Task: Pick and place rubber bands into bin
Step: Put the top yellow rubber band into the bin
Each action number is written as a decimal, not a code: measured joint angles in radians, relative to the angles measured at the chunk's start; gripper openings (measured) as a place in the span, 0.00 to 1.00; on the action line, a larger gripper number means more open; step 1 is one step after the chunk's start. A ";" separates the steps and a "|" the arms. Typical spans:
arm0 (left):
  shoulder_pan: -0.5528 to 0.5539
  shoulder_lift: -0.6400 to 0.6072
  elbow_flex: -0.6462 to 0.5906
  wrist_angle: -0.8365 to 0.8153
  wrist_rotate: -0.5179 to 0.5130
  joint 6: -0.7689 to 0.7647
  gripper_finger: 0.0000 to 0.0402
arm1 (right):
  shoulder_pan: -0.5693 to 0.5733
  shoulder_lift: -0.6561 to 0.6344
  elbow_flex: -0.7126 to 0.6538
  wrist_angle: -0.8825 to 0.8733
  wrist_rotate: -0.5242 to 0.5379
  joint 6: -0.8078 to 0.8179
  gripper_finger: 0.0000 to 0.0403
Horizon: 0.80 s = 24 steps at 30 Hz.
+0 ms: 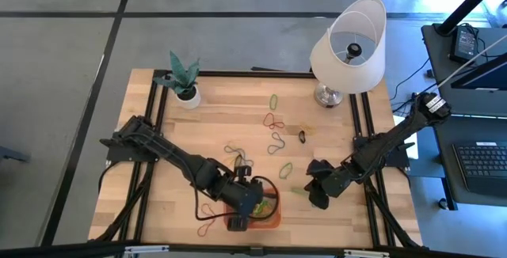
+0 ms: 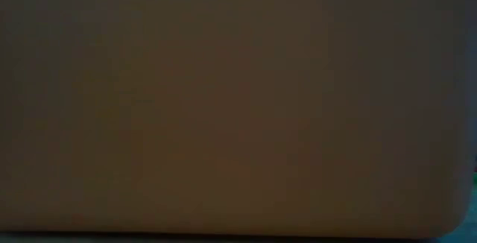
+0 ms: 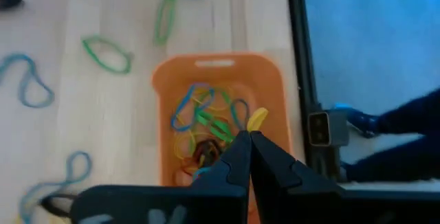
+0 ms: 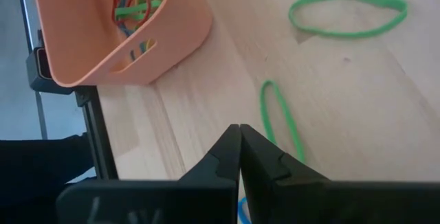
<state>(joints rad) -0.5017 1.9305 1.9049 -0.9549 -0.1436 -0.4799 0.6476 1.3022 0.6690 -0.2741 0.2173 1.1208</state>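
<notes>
From above, the left claw (image 1: 240, 220) hovers over the bin (image 1: 272, 220), fingers together; the right claw (image 1: 317, 197) sits beyond the bin's lamp-side end, also closed. Loose rubber bands (image 1: 275, 141) lie up the worktop (image 1: 158, 163) from the bin.

The low view is blocked by a dim surface.

In the left wrist view, the pinched tips sit above the bin (image 3: 165, 80), with a yellow band held; a closed dip could snag bands already stored.

In the right wrist view, a green band (image 4: 280, 121) lies just ahead of the shut claw (image 4: 239, 129); descending closed would push it away.
</notes>
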 joint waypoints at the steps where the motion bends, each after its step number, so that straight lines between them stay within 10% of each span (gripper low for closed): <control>1: 0.003 0.003 0.000 -0.011 0.019 -0.005 0.00 | 0.000 0.000 0.000 0.000 0.000 0.000 0.03; 24: 0.034 0.011 -0.327 0.250 0.102 0.004 0.02 | -0.001 0.000 0.000 0.001 0.002 0.000 0.03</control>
<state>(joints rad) -0.4675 1.9411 1.5783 -0.7047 -0.0418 -0.4756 0.6468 1.3022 0.6693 -0.2733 0.2192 1.1206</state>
